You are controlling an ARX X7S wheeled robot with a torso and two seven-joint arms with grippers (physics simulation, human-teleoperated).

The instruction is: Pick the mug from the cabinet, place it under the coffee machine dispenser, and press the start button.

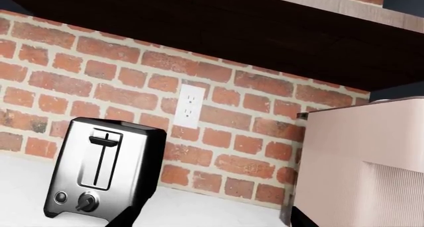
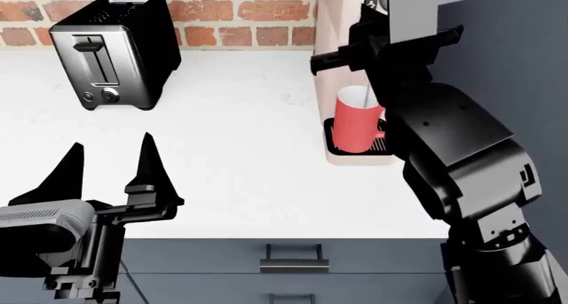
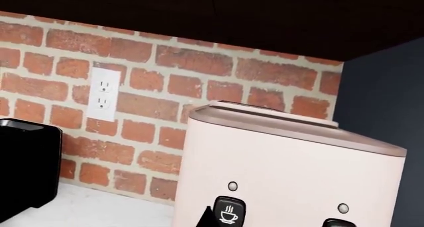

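Head view, mug: the coral-red mug (image 2: 358, 126) stands upright on the black drip-tray grille (image 2: 334, 139) of the pale pinkish coffee machine (image 2: 333, 24), under the overhanging head; its white inside shows at the rim.
Head view, right arm: the black right arm (image 2: 448, 138) rises in front of the machine and covers the right edge of the mug. A dark bar of the arm reaches across above the mug.
Right gripper: it is up at the front of the machine (image 3: 285, 172). In the right wrist view only two dark tips (image 3: 206, 218) show at the lower edge of the picture, beside the black button with a white cup sign (image 3: 229, 211). How far the fingers are apart cannot be told, and contact with the button cannot be told either.
Mug and right gripper: the mug is below the gripper, at the base of the machine; nothing grips it.
Left gripper: the left gripper (image 2: 111, 167) hangs over the front edge of the white counter (image 2: 231, 164), with its two pointed fingers (image 2: 149, 163) spread wide and nothing between them. The mug is well apart from it, toward the right.
Toaster: the black-and-chrome toaster (image 2: 111, 51) stands at the back of the counter by the red brick wall (image 2: 239, 14), well left of the machine.
Left wrist view: the toaster (image 1: 103, 170), a white wall outlet (image 1: 189, 106) and the side of the machine (image 1: 361, 162) show.
Drawers: dark drawer fronts with a handle (image 2: 293, 259) are under the counter edge.
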